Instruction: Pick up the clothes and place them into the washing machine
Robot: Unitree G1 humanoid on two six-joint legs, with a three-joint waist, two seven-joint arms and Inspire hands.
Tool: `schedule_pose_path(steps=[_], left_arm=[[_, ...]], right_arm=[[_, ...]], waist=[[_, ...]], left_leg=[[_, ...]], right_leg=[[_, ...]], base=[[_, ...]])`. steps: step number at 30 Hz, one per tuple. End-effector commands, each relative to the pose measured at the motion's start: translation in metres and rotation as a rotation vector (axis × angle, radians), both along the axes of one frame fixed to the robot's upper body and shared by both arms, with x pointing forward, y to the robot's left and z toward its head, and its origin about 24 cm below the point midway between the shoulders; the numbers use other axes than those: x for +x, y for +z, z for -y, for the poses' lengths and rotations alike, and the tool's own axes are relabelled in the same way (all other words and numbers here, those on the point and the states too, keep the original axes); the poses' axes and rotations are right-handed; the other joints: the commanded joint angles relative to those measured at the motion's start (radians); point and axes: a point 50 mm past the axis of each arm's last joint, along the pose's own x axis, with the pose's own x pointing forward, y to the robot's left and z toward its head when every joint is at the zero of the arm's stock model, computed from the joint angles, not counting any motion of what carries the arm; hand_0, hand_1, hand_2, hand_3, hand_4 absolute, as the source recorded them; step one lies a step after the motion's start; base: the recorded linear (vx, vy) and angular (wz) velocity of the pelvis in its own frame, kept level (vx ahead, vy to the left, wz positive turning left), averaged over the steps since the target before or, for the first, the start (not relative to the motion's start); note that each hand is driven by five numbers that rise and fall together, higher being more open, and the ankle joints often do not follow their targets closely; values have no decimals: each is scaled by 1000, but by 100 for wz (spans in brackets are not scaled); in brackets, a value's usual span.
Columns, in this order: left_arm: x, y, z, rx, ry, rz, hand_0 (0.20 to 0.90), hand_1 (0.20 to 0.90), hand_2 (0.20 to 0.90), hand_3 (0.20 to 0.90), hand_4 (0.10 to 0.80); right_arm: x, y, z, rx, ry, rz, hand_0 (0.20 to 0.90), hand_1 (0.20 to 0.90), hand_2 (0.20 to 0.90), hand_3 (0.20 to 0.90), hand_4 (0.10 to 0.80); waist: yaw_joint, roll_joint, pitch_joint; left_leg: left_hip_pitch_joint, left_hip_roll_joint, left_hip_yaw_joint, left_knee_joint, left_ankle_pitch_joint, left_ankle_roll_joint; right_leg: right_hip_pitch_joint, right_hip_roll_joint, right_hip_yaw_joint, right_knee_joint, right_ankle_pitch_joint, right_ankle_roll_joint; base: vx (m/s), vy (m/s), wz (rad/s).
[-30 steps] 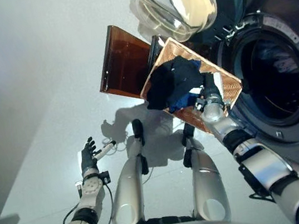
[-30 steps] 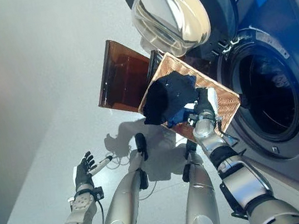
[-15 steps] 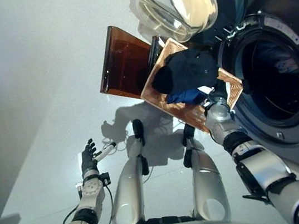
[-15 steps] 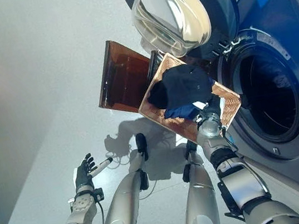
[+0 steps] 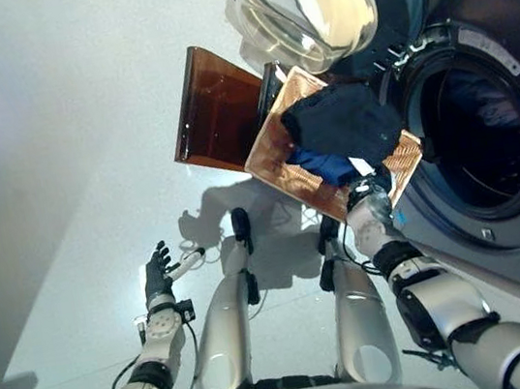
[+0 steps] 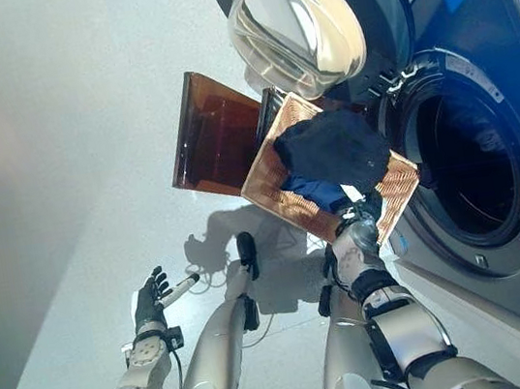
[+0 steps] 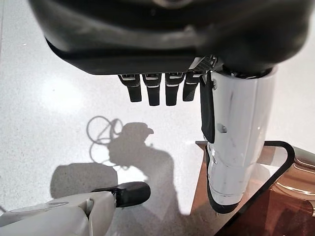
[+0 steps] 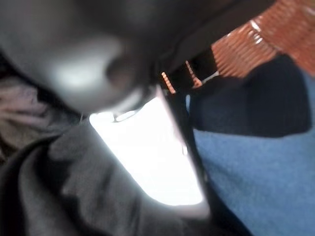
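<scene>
Dark clothes (image 5: 342, 123) are held bunched over a copper basket (image 5: 286, 171) at upper centre, just beside the washer (image 5: 487, 141) opening at right. The right hand (image 5: 370, 199) reaches into them — its fingers closed, gripping the cloth. At lower left, the left hand (image 5: 157, 273) hangs with fingers straight, holding nothing.

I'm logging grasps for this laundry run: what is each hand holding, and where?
The right hand grips the dark garment at its lower edge, over the basket. The left hand is open, empty.
</scene>
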Motion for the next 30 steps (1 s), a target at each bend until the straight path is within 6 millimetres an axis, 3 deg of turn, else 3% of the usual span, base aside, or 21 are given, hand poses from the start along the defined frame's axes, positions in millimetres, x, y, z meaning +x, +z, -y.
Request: schedule_pose_path(steps=[1, 11, 17, 24, 30], left_arm=[[-10, -10, 3, 0, 25, -39, 900, 900, 900, 900, 800], [-13, -14, 7, -19, 23, -58, 900, 900, 900, 900, 800], [-16, -16, 8, -29, 23, -69, 900, 900, 900, 900, 800], [-22, -20, 5, -33, 23, -88, 900, 900, 900, 900, 800], [-27, -23, 3, -42, 27, -100, 900, 900, 900, 900, 800]], right_arm=[[4, 28, 27, 30, -140, 202, 200, 200, 200, 200, 300], [-14, 8, 45, 212, -321, 231, 200, 200, 200, 200, 300], [-24, 9, 70, 242, -448, 269, 200, 200, 200, 200, 300], [-32, 23, 102, 230, -560, 328, 200, 200, 200, 200, 300], [-35, 55, 136, 144, -615, 406, 200, 200, 200, 200, 300]], waist=[[-10, 46, -40], [-22, 63, -54], [-33, 70, -59], [-44, 78, -65], [-52, 84, -69]], left_leg=[[-23, -30, 30, 77, -79, -72], [-20, -34, 31, 77, -83, -72], [-19, -37, 35, 80, -87, -72], [-20, -39, 42, 92, -97, -71], [-22, -36, 48, 96, -98, -73]], right_leg=[[1, 5, 33, 64, -60, -25], [0, 3, 43, 69, -68, -24], [1, 1, 51, 69, -69, -22], [-2, 3, 61, 73, -70, -22], [-6, 4, 70, 73, -69, -21]], base=[[0, 0, 0], [0, 0, 0], [-3, 10, -4], [-1, 4, -2], [0, 0, 0]])
